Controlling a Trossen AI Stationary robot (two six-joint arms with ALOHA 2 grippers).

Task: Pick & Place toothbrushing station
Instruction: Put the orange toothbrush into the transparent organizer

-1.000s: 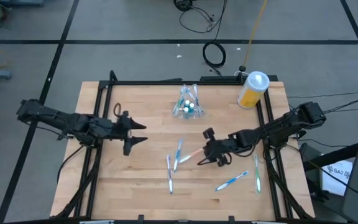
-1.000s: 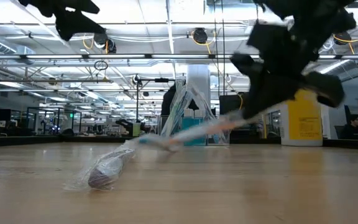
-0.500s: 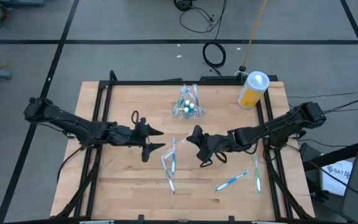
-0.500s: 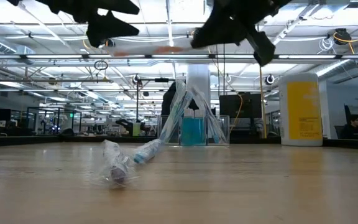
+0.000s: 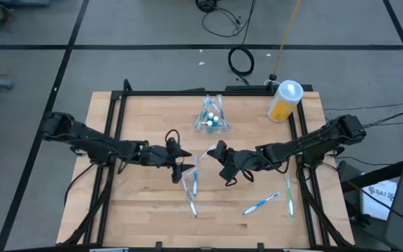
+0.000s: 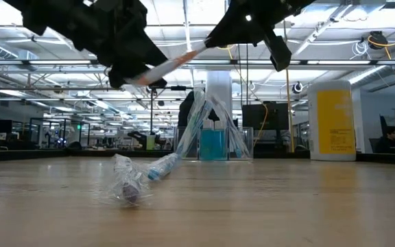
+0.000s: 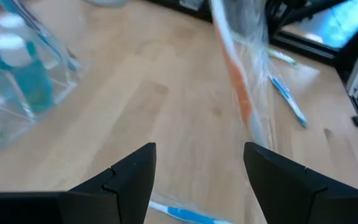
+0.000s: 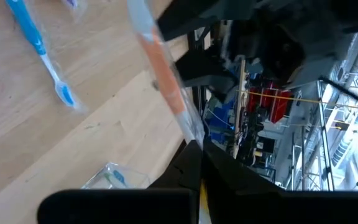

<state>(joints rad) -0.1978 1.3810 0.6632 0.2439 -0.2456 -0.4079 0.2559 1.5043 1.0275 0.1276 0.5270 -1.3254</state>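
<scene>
1. Mid-worktop (image 5: 131, 210), a handover in the air: your right pincer (image 5: 217, 152) is clamped on one end of a wrapped orange-and-white toothbrush (image 6: 173, 63), held clear of the wood, while your left pincer (image 5: 182, 162) stands with its jaws spread wide around the free end, touching nothing yet as far as the views show.
2. The clear plastic cup (image 5: 211, 120), already bristling with brushes and teal tubes, sits at 12 o'clock from the two pincers; more wrapped toothbrushes (image 5: 192, 190) lie at 6 o'clock, and another pair (image 5: 271, 201) at 4 o'clock.
3. Judge the brush light and thin, stiff along its handle, but sleeved in loose, slick film that may slide or crumple; take it across the handle's middle, not by the wrapper's tail.
4. Against a second ago, the brush has left the worktop and your left arm has swung from 9 o'clock inward to meet it.
5. The yellow bottle (image 5: 285, 101) stands untouched at 1 o'clock.
</scene>
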